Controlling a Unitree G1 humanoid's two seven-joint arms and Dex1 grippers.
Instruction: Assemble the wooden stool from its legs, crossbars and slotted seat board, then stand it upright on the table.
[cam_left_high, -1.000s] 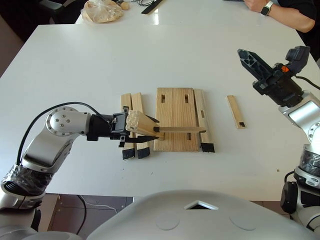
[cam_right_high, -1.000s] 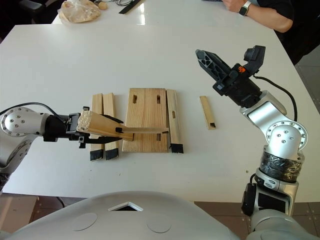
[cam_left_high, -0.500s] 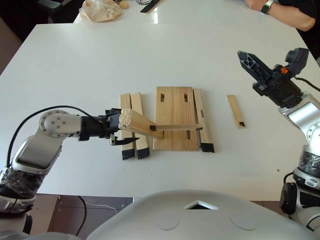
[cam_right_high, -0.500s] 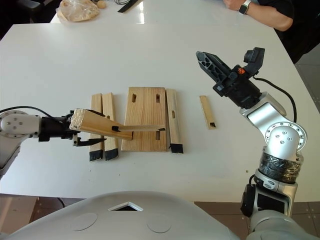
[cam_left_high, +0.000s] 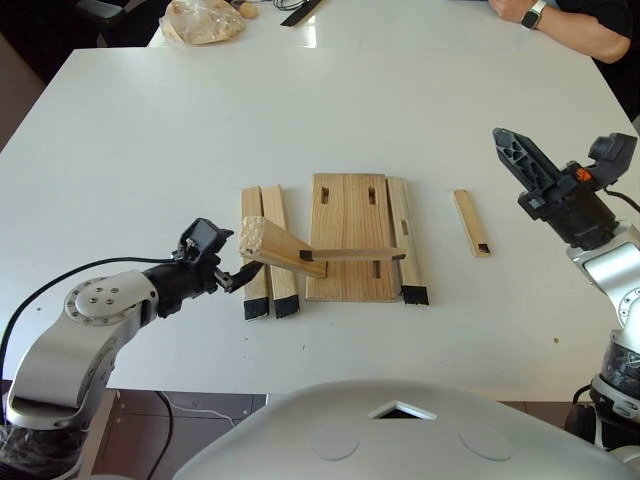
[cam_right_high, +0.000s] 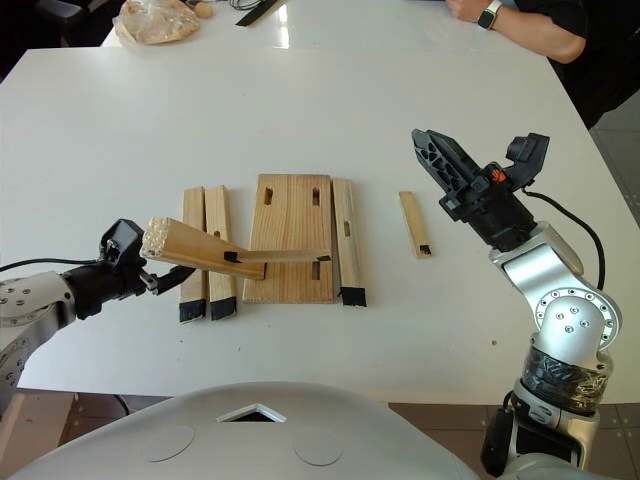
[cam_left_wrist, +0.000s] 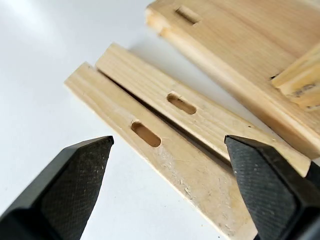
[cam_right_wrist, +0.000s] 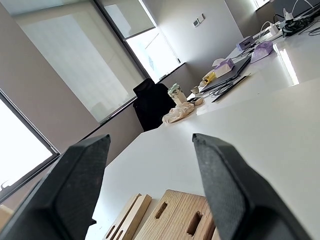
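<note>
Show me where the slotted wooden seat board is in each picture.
Left eye view: flat slotted wooden seat board, centre.
Right eye view: board also centre.
Left wrist view: board beyond two side-by-side wooden legs.
Right wrist view: board beside those legs.
Shared landmark: those legs.

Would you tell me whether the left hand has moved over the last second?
Yes: the left hand has drawn back to the robot's left, away from the seat board, letting go of the leg.

Part of the two flat legs (cam_left_high: 254, 205) and the board (cam_left_high: 350, 215) hidden under the tilted leg (cam_left_high: 283, 252). End of crossbar (cam_left_high: 360, 255) at the board: seated in a slot or not, cannot tell. Wrist views crop board and flat legs at frame edges. Far bag (cam_left_high: 205, 20) cut by frame edge.
</note>
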